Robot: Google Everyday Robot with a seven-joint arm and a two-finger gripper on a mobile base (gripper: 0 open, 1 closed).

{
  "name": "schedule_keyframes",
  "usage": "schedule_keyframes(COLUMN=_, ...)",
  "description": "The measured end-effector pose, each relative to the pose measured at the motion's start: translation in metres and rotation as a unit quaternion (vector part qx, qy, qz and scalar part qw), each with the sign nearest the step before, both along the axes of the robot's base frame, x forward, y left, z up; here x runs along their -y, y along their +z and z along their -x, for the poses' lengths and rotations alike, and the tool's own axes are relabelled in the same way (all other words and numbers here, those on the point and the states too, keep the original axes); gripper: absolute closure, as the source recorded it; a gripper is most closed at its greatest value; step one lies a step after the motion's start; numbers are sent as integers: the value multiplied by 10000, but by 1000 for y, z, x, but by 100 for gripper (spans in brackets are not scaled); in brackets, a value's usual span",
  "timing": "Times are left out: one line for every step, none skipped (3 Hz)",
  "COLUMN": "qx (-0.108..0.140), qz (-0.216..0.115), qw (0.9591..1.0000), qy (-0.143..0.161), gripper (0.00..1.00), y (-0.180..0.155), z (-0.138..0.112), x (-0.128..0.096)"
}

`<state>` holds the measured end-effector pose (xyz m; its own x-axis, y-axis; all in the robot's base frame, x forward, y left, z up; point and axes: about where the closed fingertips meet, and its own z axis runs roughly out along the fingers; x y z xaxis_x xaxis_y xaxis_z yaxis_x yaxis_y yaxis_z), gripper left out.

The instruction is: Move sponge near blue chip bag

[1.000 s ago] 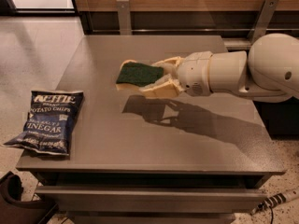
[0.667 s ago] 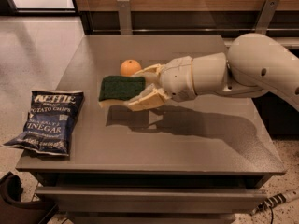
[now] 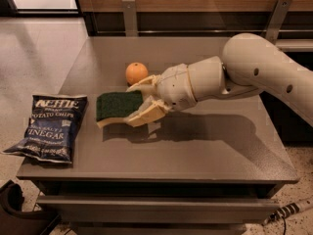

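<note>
**Claw and sponge.** The claw (image 3: 136, 105) is closed on the right end of the sponge (image 3: 114, 105). The sponge is green side up, apparently just above the surface (image 3: 195, 146), and near the blue chip bag (image 3: 49, 126) with a narrow gap between them. An orange (image 3: 136, 73) sits just behind the claw.

**Assessment.** The step in hand is placement.
- Lower straight down until the yellow base seats flat, then release.
- Avoid leftward travel that could nudge the bag.
- Back out clear of the orange.

**Surface.** Flat grey-brown top with drawer-like ledges below its front.

**Room.** Pale speckled floor at left, a wood panel with metal brackets behind, and a cable at lower right.
</note>
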<state>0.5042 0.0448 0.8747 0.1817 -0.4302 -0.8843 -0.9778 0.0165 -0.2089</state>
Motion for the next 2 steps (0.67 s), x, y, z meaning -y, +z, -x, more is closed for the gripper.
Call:
schedule_keyframes(qx=-42, qz=29, qw=10000, qy=52, gripper=88, y=-3, z=1, x=-2)
schedule_keyframes(qx=-35, qz=30, qw=10000, qy=68, gripper=66, y=-2, z=2, x=-4)
